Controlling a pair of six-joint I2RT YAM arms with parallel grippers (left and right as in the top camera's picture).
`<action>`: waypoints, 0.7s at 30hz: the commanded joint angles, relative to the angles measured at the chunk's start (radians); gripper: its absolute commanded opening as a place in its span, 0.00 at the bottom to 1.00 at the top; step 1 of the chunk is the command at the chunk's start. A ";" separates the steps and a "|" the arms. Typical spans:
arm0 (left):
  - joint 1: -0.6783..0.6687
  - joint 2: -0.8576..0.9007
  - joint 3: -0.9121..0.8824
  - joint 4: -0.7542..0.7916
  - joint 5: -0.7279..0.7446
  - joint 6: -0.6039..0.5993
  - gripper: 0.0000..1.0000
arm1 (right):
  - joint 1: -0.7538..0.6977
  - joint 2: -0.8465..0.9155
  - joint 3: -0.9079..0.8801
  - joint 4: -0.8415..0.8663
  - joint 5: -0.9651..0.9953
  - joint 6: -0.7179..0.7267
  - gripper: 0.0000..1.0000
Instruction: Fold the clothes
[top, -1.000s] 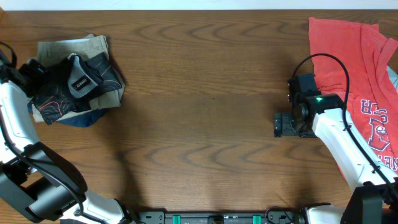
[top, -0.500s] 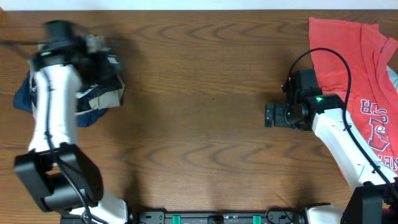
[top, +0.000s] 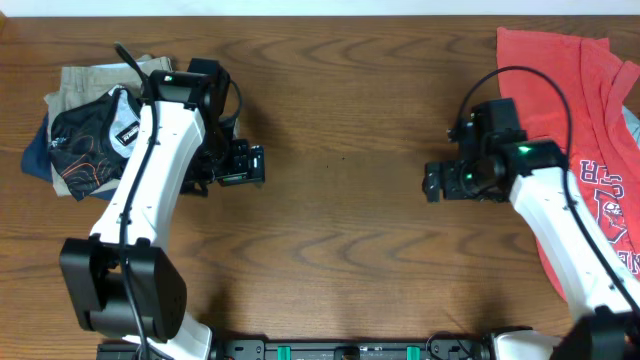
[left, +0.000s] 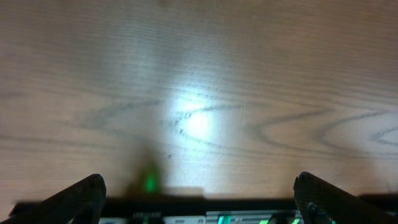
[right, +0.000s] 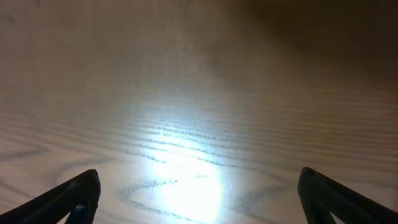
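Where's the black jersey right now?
In the overhead view, the black jersey lies at the table's far left, atop the khaki shorts and navy garment, just outside the left arm.

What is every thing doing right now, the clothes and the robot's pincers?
black jersey: bundled on the khaki shorts, not held.
red T-shirts: lying loosely spread, not held.
left pincer: open, holding nothing.
right pincer: open, holding nothing.
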 joint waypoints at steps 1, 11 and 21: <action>0.003 -0.094 -0.006 -0.009 -0.021 0.017 0.98 | -0.031 -0.113 0.020 -0.003 -0.004 -0.009 0.99; 0.003 -0.656 -0.290 0.285 -0.069 -0.025 0.98 | -0.039 -0.512 -0.069 0.082 0.015 -0.018 0.99; 0.003 -1.171 -0.572 0.507 -0.068 -0.026 0.98 | -0.039 -0.824 -0.161 0.034 0.023 -0.018 0.99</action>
